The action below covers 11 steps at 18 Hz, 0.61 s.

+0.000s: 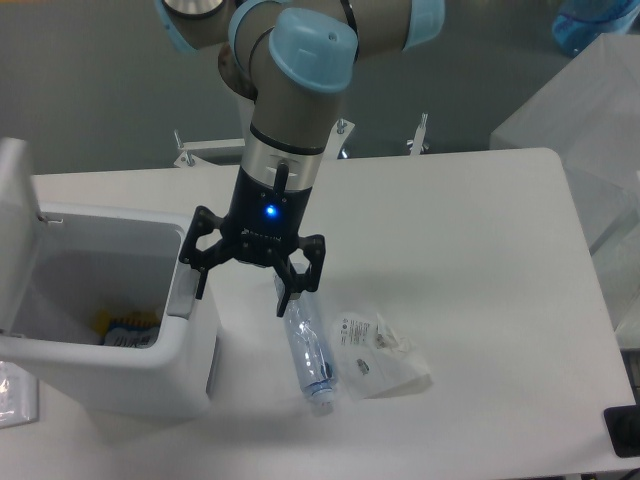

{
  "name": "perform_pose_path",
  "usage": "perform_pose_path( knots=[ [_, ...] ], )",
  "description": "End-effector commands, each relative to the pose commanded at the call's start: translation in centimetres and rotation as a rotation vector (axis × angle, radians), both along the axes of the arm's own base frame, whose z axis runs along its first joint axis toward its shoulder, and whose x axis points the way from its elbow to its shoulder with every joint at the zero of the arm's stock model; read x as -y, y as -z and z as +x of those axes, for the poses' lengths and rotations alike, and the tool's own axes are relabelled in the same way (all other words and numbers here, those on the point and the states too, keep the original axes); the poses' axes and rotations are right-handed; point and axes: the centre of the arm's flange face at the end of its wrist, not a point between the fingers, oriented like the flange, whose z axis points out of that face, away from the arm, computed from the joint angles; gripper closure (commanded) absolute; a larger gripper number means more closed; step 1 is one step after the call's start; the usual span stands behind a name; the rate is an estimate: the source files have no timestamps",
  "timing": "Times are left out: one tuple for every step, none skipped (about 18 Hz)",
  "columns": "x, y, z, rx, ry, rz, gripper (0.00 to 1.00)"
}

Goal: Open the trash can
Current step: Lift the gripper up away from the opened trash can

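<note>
The trash can (120, 370) is a large white boxy bin at the table's left edge. Its lid (15, 230) stands up at the left, so the bin is open, and some yellow and blue rubbish (125, 325) shows inside. A grey tab (181, 292) sits on its right rim. My gripper (243, 290) hangs over that right rim, open and empty. Its left finger (200, 275) is close to the grey tab; I cannot tell if it touches. Its right finger (285, 295) is over the table.
A clear plastic bottle (310, 355) lies on the white table (460, 250) just right of the bin, under my right finger. A crumpled clear plastic bag (380, 355) lies beside it. A flat packet (15, 390) sits at the far left edge.
</note>
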Motion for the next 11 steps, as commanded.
perform_pose_path(
  knots=[
    [-0.1, -1.3, -0.1, -0.018, 0.000, 0.017, 0.00],
    [-0.3, -2.9, -0.4, -0.042, 0.001, 0.039, 0.00],
    [-0.5, -4.4, -0.7, -0.066, 0.003, 0.059, 0.00],
    [-0.5, -5.8, -0.9, -0.092, 0.006, 0.077, 0.00],
    [-0.6, -6.8, -1.1, -0.109, 0.003, 0.087, 0.00],
    [-0.4, -7.2, -1.7, -0.141, -0.011, 0.074, 0.00],
    [0.0, -7.6, -2.2, -0.188, -0.027, 0.048, 0.00],
    [0.8, -7.9, -3.1, -0.245, -0.038, 0.013, 0.00],
    [1.3, -7.9, -3.8, -0.297, -0.024, -0.026, 0.00],
    [1.6, -7.8, -4.0, -0.349, 0.007, -0.067, 0.00],
    [2.0, -7.7, -4.4, -0.398, 0.039, -0.115, 0.00]
  ],
)
